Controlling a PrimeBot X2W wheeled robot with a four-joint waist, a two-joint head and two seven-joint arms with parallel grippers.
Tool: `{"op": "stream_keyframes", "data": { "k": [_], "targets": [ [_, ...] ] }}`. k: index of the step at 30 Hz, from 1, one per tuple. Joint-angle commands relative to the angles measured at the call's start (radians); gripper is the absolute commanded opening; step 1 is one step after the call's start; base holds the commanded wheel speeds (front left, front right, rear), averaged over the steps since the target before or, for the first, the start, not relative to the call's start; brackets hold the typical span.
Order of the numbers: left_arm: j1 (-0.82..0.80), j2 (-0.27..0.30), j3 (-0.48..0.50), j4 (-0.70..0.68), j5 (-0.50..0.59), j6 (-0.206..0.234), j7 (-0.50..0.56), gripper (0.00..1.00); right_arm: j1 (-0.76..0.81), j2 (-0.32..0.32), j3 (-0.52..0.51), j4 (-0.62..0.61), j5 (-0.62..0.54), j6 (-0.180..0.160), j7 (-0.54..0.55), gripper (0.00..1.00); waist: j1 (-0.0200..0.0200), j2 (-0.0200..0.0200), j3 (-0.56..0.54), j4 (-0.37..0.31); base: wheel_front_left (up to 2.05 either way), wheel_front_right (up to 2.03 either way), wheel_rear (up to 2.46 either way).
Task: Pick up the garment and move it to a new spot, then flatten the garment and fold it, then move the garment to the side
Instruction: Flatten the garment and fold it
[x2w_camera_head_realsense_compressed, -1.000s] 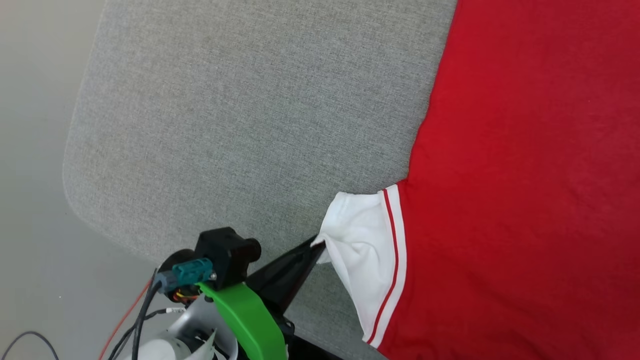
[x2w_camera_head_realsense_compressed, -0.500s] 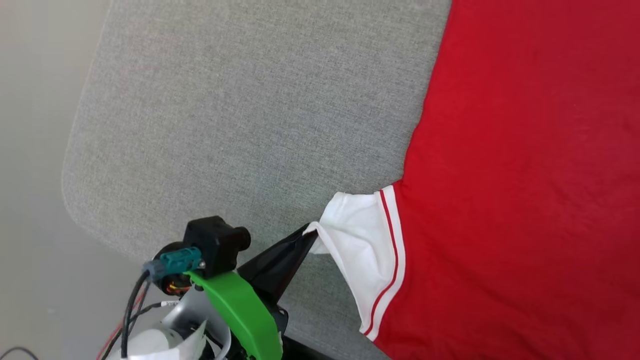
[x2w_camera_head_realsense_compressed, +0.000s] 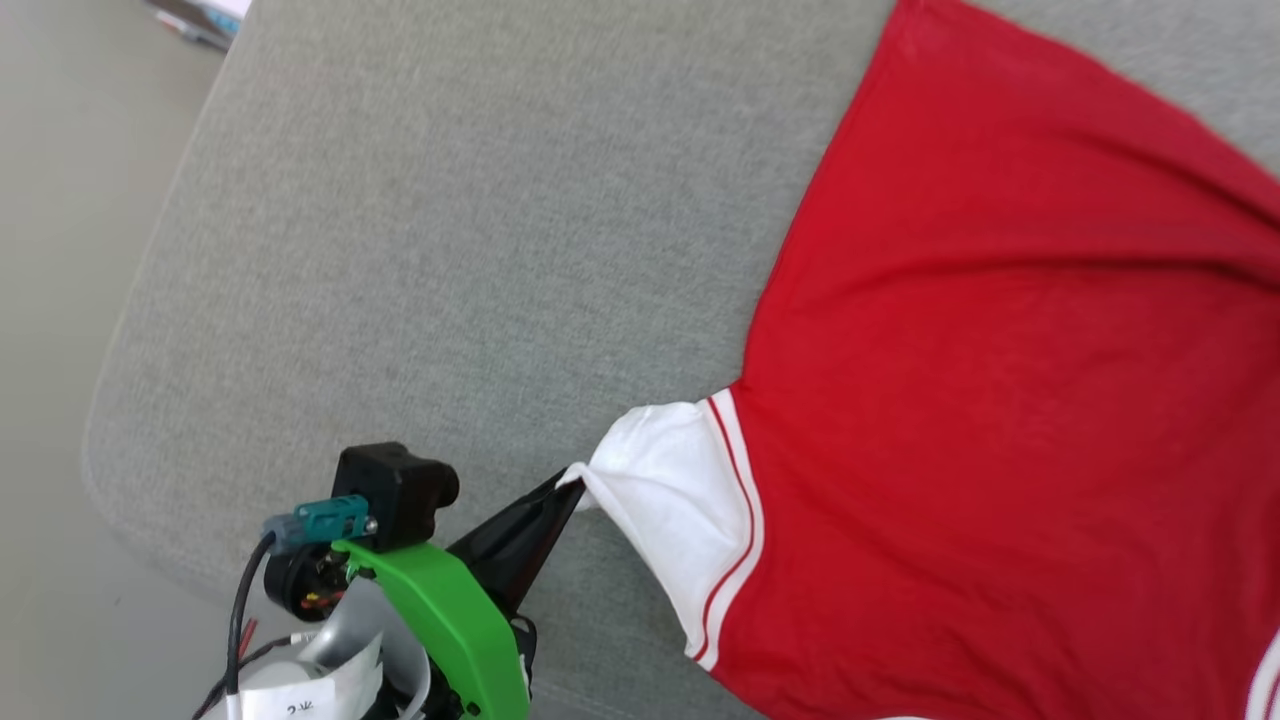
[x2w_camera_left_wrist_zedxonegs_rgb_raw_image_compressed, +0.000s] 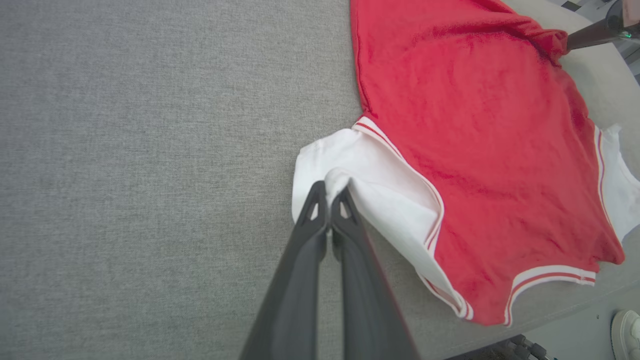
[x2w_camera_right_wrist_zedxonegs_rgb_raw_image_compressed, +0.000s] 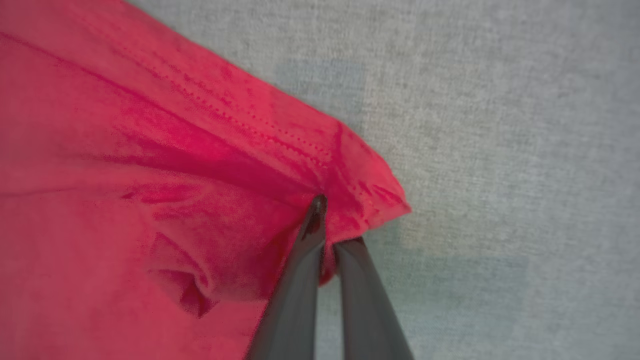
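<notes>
Garment (x2w_camera_head_realsense_compressed: 1000, 400) sat on the right half of the head view, spread over a grey fabric surface (x2w_camera_head_realsense_compressed: 450, 250) with a plain red side up.

Going from the left: pale floor (x2w_camera_head_realsense_compressed: 50, 350) ran down the edge, then came the rounded corner of the grey surface. Next was the left gripper (x2w_camera_head_realsense_compressed: 568, 482), reaching in from the lower left with a green bracket (x2w_camera_head_realsense_compressed: 440, 610) and a teal connector (x2w_camera_head_realsense_compressed: 318, 522) on its wrist. Its two dark fingers were pinched together on the tip of the white sleeve (x2w_camera_head_realsense_compressed: 665, 500), and the sleeve was drawn out to a point toward them.

The left wrist cam showed it nicely: left gripper (x2w_camera_left_wrist_zedxonegs_rgb_raw_image_compressed: 330, 189) clamped tight with a little fold of white cloth between the tips.

Right of that was the red-and-white striped trim (x2w_camera_head_realsense_compressed: 748, 520), then the red body with a few creases fanning toward the upper right. The other white sleeve (x2w_camera_left_wrist_zedxonegs_rgb_raw_image_compressed: 617, 185) poked out on the far side.

Over at a red corner with a stitched edge, the right gripper (x2w_camera_right_wrist_zedxonegs_rgb_raw_image_compressed: 334, 222) had its fingers nearly together with bunched red cloth caught between them. The garment ended just past the tips, with grey surface beyond.
</notes>
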Motion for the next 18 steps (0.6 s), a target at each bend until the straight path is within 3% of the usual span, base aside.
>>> {"op": "stream_keyframes", "data": {
  "k": [1, 10, 18],
  "targets": [
    [0.019, 0.004, 0.009, 0.004, -0.017, 0.009, -0.002, 0.00, 0.067, 0.012, -0.006, 0.015, 0.013, -0.001, 0.001, 0.00, 0.0000, 0.0000, -0.107, -0.084, 0.00, 0.00, 0.00],
    [0.074, -0.004, 0.020, 0.048, -0.057, 0.024, -0.022, 0.00, 0.264, 0.050, -0.039, -0.025, 0.067, -0.001, -0.035, 0.00, 0.0000, 0.0000, -0.250, -0.150, 0.00, 0.00, 0.00],
    [0.132, -0.016, 0.029, 0.064, -0.077, 0.048, -0.056, 0.00, 0.447, 0.085, -0.070, -0.147, 0.114, -0.001, -0.044, 0.00, 0.0000, 0.0000, -0.335, -0.202, 0.00, 0.00, 0.00]
  ]
}}
